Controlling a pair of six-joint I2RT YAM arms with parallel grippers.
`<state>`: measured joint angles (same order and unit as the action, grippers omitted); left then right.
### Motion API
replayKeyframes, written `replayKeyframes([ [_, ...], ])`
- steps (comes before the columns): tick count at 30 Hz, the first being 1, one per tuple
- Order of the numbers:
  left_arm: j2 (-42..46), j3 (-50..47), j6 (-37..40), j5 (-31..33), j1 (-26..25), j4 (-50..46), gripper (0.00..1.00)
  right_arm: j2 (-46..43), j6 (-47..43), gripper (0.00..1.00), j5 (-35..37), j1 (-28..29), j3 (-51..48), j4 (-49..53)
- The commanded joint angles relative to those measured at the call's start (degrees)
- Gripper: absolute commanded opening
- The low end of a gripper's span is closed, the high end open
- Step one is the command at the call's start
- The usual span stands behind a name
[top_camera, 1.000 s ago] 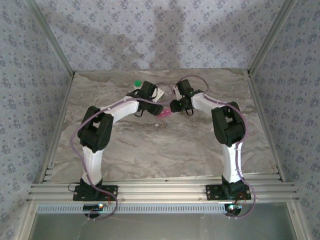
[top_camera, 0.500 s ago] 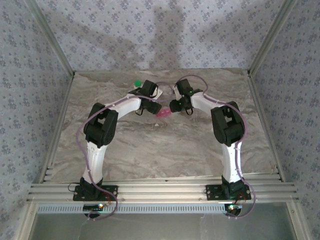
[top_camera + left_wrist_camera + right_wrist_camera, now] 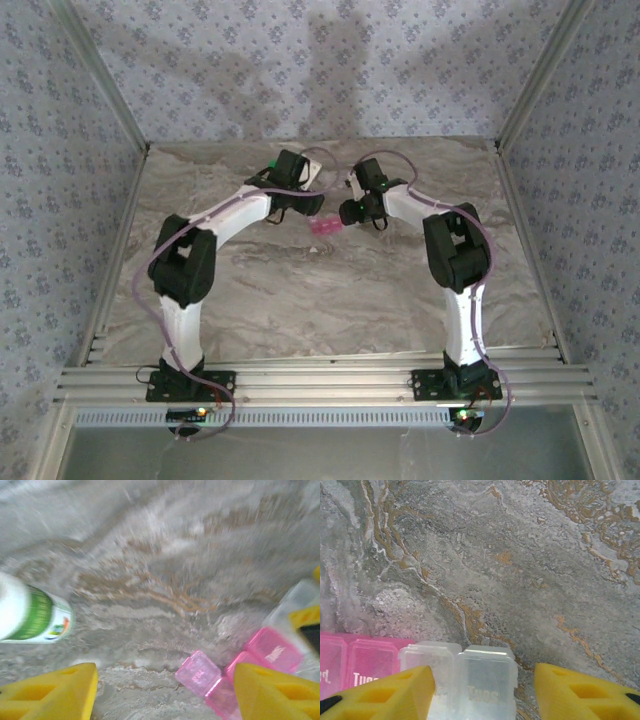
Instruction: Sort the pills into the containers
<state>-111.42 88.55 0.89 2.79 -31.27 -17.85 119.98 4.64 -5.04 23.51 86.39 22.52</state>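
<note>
The pill case lies at the table's far middle, between the two grippers. In the left wrist view its pink compartments lie at the lower right, and a white bottle with a green label stands upright at the left. My left gripper is open over bare table, its right finger beside the pink end. My right gripper is open, and the clear compartments sit between its fingers, with pink compartments to their left. The amber vial is out of view.
The marbled tabletop is ringed by metal frame rails and patterned walls. The bottle's green cap peeks out behind the left wrist. The two grippers are close together over the case. Open table stretches toward the near edge.
The left arm's elbow swung left and its wrist drew back toward the far side, away from the pink case. The right arm held still.
</note>
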Motion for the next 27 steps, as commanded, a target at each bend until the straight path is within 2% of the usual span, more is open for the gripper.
replayKeyframes([
  [1,8.21,-1.14,-6.82,4.01,-0.15,2.3,0.73,-1.06,-1.66,0.61,-0.21,0.31,-4.01,6.07],
  [5,13.58,-5.11,-11.37,9.88,-0.01,1.0,0.74,-4.86,-1.56,0.67,0.82,0.41,-5.19,5.87],
  [14,19.78,-16.77,-18.83,9.51,3.94,4.02,0.84,-14.39,3.54,0.71,-1.77,0.35,-10.09,2.07],
  [20,15.96,-15.49,-19.44,12.73,5.74,1.66,0.95,-22.02,6.08,0.73,-1.62,1.71,-16.62,0.89],
  [27,8.0,-9.72,-20.4,12.62,7.08,-0.77,0.97,-32.21,6.17,0.81,1.72,5.61,-29.58,-5.48],
])
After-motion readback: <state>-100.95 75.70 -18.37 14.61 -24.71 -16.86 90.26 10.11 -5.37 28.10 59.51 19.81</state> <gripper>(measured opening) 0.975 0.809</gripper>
